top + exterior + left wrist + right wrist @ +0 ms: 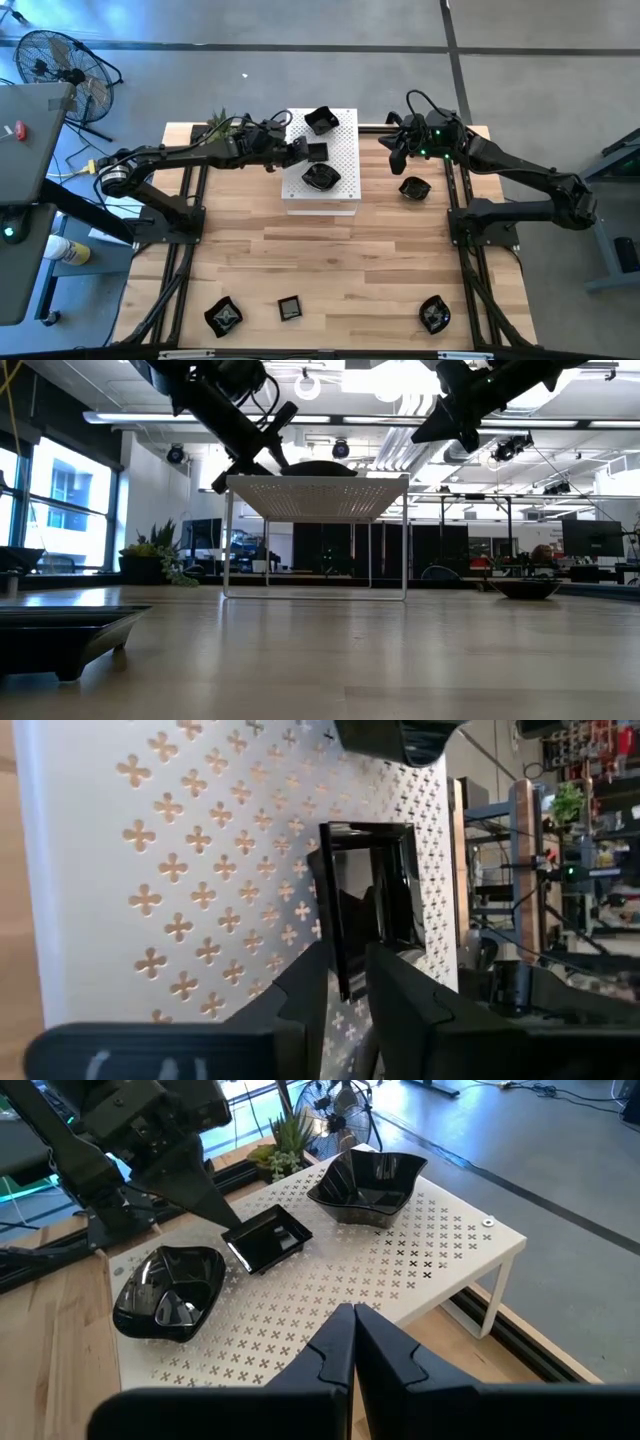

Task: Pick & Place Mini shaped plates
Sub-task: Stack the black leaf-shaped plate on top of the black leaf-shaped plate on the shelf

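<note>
Black square plate [368,905] edge just released by left gripper [345,982].

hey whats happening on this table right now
Two robot arms are moving small glossy black plates onto a white perforated shelf. The left hand has just released a square plate on the shelf top. Two other plates already sit there: a wavy one and a rounded one. The right hand, fingers shut and empty, hovers beside the shelf near another plate on the wooden table. Three more plates wait at the table's near edge.
</note>
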Action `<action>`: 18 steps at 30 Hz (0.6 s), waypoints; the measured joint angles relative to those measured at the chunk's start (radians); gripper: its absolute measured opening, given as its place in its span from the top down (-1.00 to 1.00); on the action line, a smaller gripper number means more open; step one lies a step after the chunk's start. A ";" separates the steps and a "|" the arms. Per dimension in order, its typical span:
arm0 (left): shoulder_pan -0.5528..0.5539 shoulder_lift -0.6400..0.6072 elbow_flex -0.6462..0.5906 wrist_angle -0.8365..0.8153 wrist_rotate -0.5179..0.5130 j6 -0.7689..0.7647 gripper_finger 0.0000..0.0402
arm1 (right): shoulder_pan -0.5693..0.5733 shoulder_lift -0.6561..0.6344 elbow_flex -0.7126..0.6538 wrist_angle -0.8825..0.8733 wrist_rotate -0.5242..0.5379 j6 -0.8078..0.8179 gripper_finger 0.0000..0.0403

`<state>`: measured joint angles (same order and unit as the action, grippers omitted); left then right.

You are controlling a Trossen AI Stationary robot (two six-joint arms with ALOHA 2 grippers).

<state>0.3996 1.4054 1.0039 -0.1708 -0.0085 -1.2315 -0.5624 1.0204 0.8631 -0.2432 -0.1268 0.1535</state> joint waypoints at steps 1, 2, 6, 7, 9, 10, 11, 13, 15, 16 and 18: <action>0.000 -0.007 0.000 -0.008 0.000 0.016 0.65 | 0.000 0.000 0.000 0.000 0.000 0.000 0.99; 0.001 -0.017 0.000 -0.013 -0.001 0.034 0.64 | 0.000 0.000 0.000 0.000 0.000 0.000 0.99; 0.001 -0.065 0.000 -0.050 -0.001 0.111 0.65 | 0.000 0.000 0.000 0.000 0.000 0.002 0.99; 0.000 -0.080 0.000 -0.063 -0.005 0.142 0.65 | 0.000 0.000 0.000 0.000 0.000 0.002 0.99; 0.000 -0.116 0.000 -0.097 -0.010 0.220 0.65 | 0.000 0.000 0.000 0.000 0.000 0.002 0.99; 0.000 -0.131 0.000 -0.121 -0.020 0.257 0.65 | 0.000 0.000 0.000 0.000 0.000 0.002 0.99; 0.000 -0.146 0.000 -0.153 -0.034 0.292 0.65 | 0.000 0.000 0.000 0.000 0.000 0.003 0.99; 0.000 -0.176 -0.001 -0.230 -0.083 0.340 0.69 | 0.000 0.000 0.000 0.000 0.000 0.004 0.99; 0.000 -0.198 0.000 -0.271 -0.126 0.381 0.76 | 0.000 0.000 0.000 0.000 0.000 0.004 0.99; 0.000 -0.207 0.000 -0.290 -0.138 0.402 0.81 | 0.000 0.000 0.000 0.000 0.000 0.004 0.99; 0.000 -0.218 -0.001 -0.291 -0.159 0.459 0.93 | 0.000 0.000 0.000 0.000 0.000 0.005 0.99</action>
<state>0.3996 1.1870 1.0031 -0.4620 -0.1674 -0.7721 -0.5625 1.0203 0.8631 -0.2432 -0.1268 0.1581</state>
